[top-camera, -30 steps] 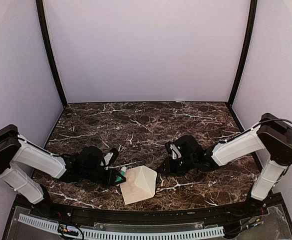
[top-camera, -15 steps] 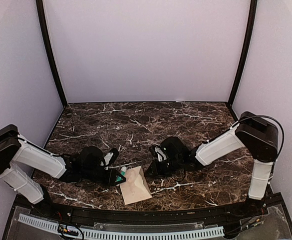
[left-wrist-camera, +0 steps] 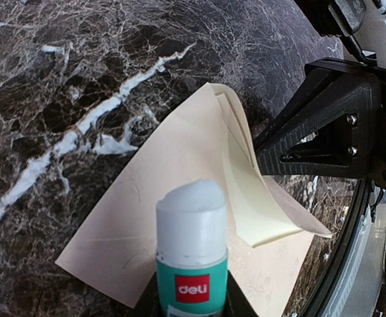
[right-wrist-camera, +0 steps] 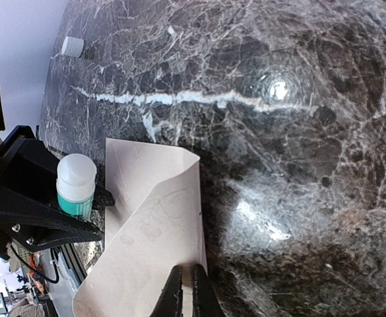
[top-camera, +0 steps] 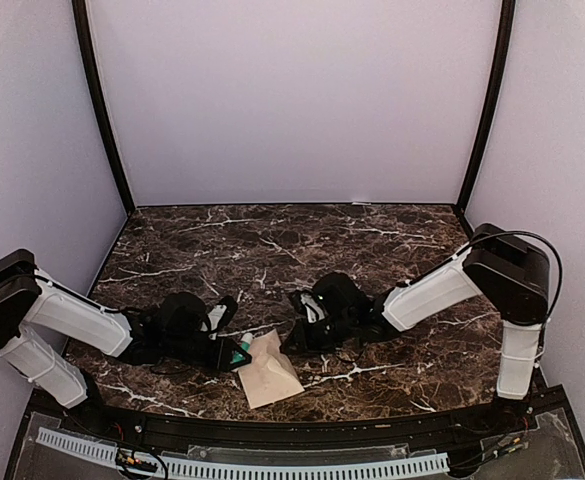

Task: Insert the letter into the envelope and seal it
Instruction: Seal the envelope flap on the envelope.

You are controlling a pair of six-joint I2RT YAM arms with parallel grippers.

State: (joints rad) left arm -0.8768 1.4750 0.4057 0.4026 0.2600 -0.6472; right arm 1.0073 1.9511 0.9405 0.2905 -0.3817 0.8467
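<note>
The cream envelope (top-camera: pixel 269 370) lies on the marble near the front edge, between both arms. My right gripper (top-camera: pixel 290 346) is shut on nothing, pushes against the outer side of the triangular flap (right-wrist-camera: pixel 154 231) and holds the flap curled up over the envelope body (left-wrist-camera: pixel 140 205). My left gripper (top-camera: pixel 234 352) is shut on a green-and-white glue stick (left-wrist-camera: pixel 191 257), with its uncapped white tip just above the envelope's left part. The glue stick also shows in the right wrist view (right-wrist-camera: pixel 76 186). In the left wrist view the lifted flap (left-wrist-camera: pixel 255 191) shows its pale inner side. I see no separate letter sheet.
A small white cap (right-wrist-camera: pixel 72 45) lies on the marble beyond the envelope. The table's front rim (top-camera: pixel 272 425) runs just below the envelope. Purple walls (top-camera: pixel 292 100) close the back and sides. The two grippers are very close over the envelope.
My right gripper has moved left, pushing the flap from spread open to folded over the envelope body. The left gripper and glue stick have stayed in place.
</note>
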